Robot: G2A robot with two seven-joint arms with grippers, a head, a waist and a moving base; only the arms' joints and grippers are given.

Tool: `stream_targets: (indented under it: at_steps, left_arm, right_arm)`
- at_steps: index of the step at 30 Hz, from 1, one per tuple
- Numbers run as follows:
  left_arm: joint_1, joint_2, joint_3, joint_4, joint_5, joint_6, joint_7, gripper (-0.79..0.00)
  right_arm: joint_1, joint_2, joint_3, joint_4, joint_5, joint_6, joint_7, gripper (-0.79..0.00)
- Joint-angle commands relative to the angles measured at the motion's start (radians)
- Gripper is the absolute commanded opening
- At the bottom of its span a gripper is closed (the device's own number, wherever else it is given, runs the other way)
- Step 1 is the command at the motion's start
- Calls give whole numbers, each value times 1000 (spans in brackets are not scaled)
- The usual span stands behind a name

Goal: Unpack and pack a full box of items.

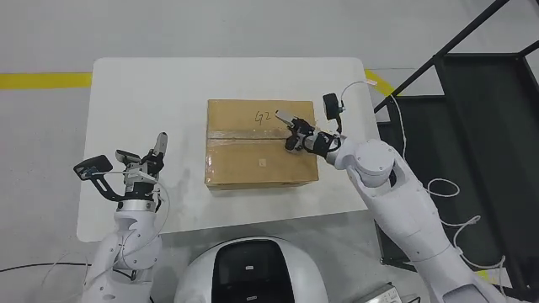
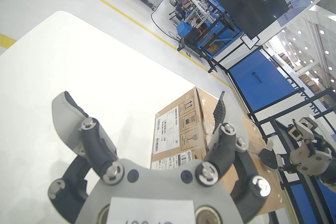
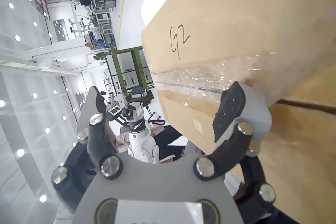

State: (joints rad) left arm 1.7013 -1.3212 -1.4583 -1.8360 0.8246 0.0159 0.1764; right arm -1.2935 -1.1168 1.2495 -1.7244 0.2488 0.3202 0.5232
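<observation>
A closed cardboard box (image 1: 253, 158), sealed along its top seam with clear tape (image 3: 207, 75), sits in the middle of the white table (image 1: 143, 93). It has a handwritten mark on top and labels on one side (image 2: 178, 128). My right gripper (image 1: 290, 130) is open over the right end of the box top. One of its fingers (image 3: 231, 107) lies by the tape seam and the other is raised above the box top. My left gripper (image 1: 143, 155) stands open and empty above the table, to the left of the box (image 2: 194, 114).
A black metal frame (image 1: 472, 76) stands close to the table's right edge. A yellow floor line (image 1: 42, 80) runs behind the table at the left. Bare tabletop lies left of and behind the box.
</observation>
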Motion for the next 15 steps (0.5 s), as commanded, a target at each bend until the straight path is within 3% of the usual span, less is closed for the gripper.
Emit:
stream_targets:
  at_steps: [1,15]
  left_arm:
    - [0,0,0,0,0,0,0,0]
    - [0,0,0,0,0,0,0,0]
  right_arm:
    - [-36,5,33,-25,1,12,-10,0]
    - [-177,23,187,-117,21,-62,-38,0]
